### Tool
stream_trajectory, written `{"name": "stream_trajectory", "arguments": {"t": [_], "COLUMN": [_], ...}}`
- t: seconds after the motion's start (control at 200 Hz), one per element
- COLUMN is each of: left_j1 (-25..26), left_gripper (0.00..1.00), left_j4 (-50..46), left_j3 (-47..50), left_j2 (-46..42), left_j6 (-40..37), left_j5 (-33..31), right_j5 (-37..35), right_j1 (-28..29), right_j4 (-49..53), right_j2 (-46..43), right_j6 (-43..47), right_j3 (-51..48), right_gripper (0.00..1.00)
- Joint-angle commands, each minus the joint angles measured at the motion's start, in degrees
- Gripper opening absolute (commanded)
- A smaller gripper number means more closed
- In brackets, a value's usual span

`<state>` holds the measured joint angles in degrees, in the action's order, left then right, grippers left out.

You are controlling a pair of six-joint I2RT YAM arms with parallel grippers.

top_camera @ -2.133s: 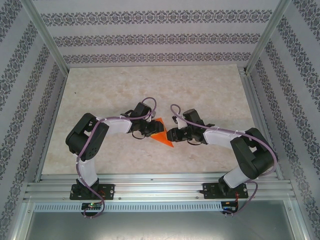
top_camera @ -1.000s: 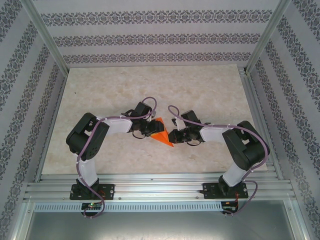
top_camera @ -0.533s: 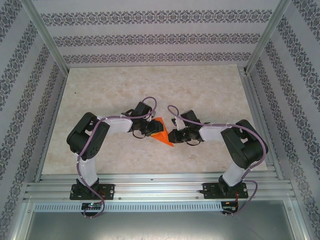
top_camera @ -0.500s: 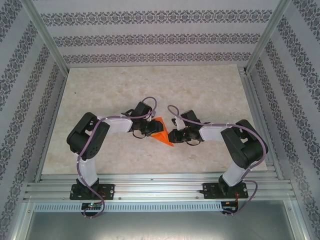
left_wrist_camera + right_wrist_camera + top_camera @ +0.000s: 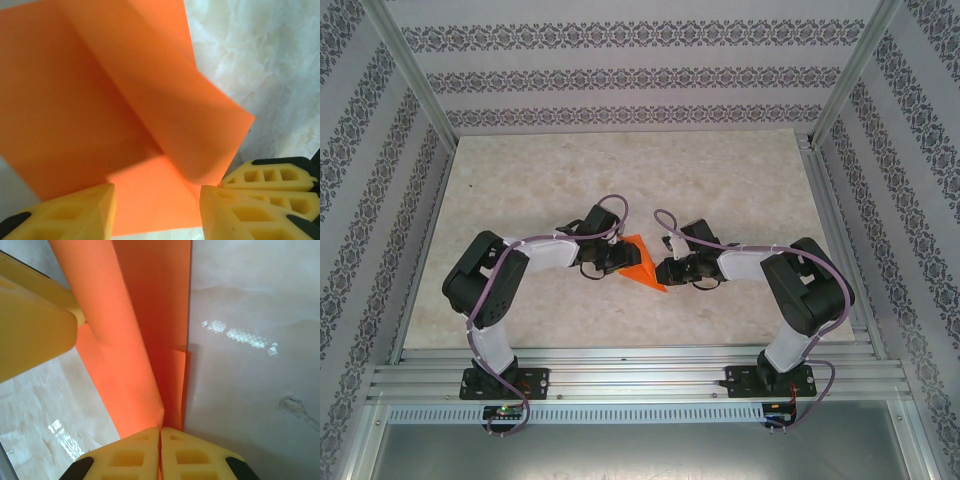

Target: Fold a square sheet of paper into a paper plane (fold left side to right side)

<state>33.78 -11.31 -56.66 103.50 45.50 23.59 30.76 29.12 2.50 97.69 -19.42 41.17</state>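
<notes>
Left arm (image 5: 485, 285) low, hand (image 5: 156, 202) astride paper (image 5: 95, 95)

One folded orange paper plane (image 5: 642, 263); two tools, left tool (image 5: 618, 258) and right tool (image 5: 666, 272); two arms (image 5: 485, 285); one pale marbled bench (image 5: 620, 170).

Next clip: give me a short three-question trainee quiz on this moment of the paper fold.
1. True or false: the right fingers are shut on the orange paper.
2. Where on the table does the paper lie? A between the two arms' fingers; B at the far edge; C at the left corner.
3. Fill in: the left fingers stand ____, with paper showing between them.
Key: 1 true; 2 A; 3 open.
</notes>
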Motion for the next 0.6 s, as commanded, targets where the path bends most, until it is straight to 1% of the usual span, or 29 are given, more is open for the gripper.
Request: {"name": "stream_trajectory", "arguments": {"t": [0.0,0.11,0.295,0.425,0.594], "left_j1": [-0.03,0.82,2.78,3.31,3.41], "left_gripper": [0.45,0.37,0.24,0.21,0.21], "left_j4": [-2.28,1.57,7.06,8.49,9.51], "left_j3": [0.46,0.07,-1.96,-2.74,-2.78], "left_j2": [-2.52,-1.54,1.56,2.77,4.88], "left_j6": [-1.38,-0.52,1.81,2.67,3.37], "left_j5": [-0.77,2.95,7.21,7.58,7.17], "right_j5": [-1.67,-1.76,-1.76,-1.86,-1.87], "right_j1": [-0.29,-0.29,-0.29,-0.30,-0.29], "right_j4": [1.28,1.39,1.88,2.07,2.17], "right_j2": [1.56,1.54,1.60,1.61,1.63], "right_j6": [1.49,1.62,1.75,1.93,1.93], "right_j3": [0.23,0.32,0.40,0.32,0.32], "right_gripper": [0.08,0.08,0.08,0.08,0.08]}}
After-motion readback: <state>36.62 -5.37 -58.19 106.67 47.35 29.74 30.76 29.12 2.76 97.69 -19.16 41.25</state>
